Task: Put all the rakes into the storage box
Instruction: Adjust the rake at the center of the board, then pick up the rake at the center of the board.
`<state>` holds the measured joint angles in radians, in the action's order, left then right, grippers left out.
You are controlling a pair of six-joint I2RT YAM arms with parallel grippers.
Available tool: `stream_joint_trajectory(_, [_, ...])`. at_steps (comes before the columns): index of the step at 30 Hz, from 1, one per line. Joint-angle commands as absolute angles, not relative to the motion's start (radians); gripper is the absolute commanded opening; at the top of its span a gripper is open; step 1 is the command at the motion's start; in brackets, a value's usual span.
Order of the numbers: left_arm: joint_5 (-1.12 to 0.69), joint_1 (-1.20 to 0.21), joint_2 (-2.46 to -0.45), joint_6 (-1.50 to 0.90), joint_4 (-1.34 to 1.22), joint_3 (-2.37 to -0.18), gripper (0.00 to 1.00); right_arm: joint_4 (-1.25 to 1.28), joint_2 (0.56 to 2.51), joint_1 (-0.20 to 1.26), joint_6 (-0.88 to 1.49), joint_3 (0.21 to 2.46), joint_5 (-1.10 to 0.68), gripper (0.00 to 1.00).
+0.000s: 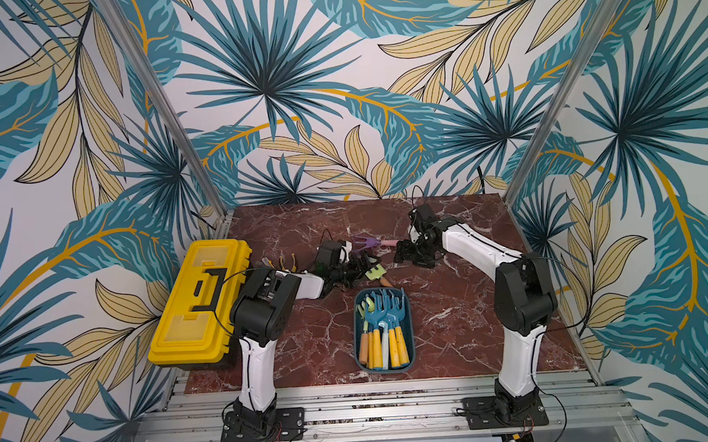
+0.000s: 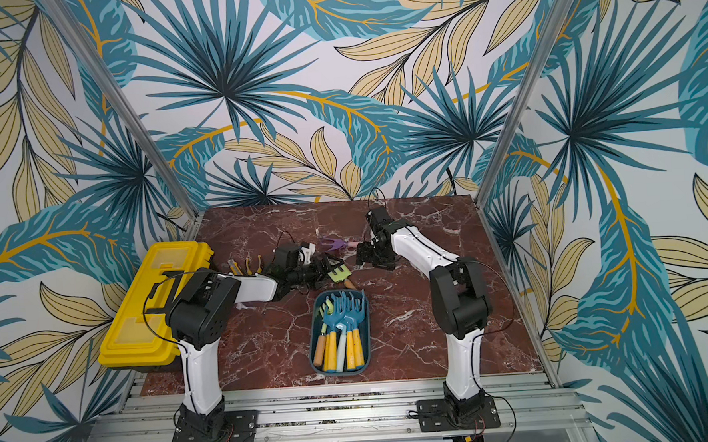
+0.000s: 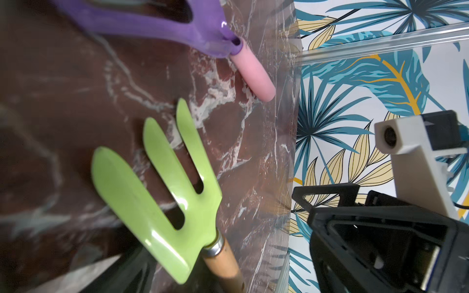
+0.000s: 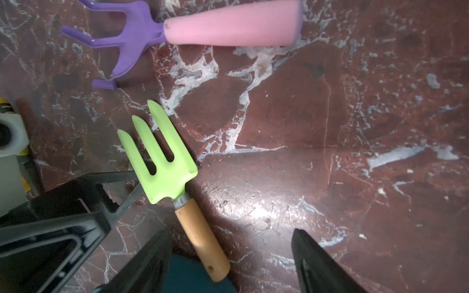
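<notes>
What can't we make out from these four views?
Left gripper: top views, small and dark over the green fork; contact cannot be told.
Purple rake: left wrist view, tines cut off by the frame edge.
Storage box: top views, tools overlap, count unclear; right wrist view cuts off all but a teal sliver.
Pliers: top views, tiny, partly behind the left arm.

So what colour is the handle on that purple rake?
Pink; the rake handle shows best in the right wrist view.
</notes>
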<state>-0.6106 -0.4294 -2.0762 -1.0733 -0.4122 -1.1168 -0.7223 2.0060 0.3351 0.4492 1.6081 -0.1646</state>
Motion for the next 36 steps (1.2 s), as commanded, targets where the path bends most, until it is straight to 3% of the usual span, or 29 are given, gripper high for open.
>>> stream_joint_trajectory(1, [-0.606, -0.46, -2.139, -1.04, -0.269, -1.212, 0.98, -0.737, 2.041, 0.33, 0.386, 1.649, -0.201, 0.79])
stream_joint_trajectory(8, [-0.655, -0.481, -2.154, -1.038, -0.245, -1.302, 0.97, -0.805, 2.11, 0.33, 0.329, 1.706, -0.203, 0.78])
stream_joint_trajectory(14, [-0.62, -0.433, -2.03, -1.007, -0.23, -1.186, 0.98, -0.83, 2.113, 0.373, 0.305, 1.703, -0.194, 0.76])
stream_joint_trajectory(36, [-0.565, -0.252, -1.627, -0.867, -0.144, -0.838, 0.99, -1.081, 2.309, 0.535, 0.285, 1.883, 0.168, 0.8])
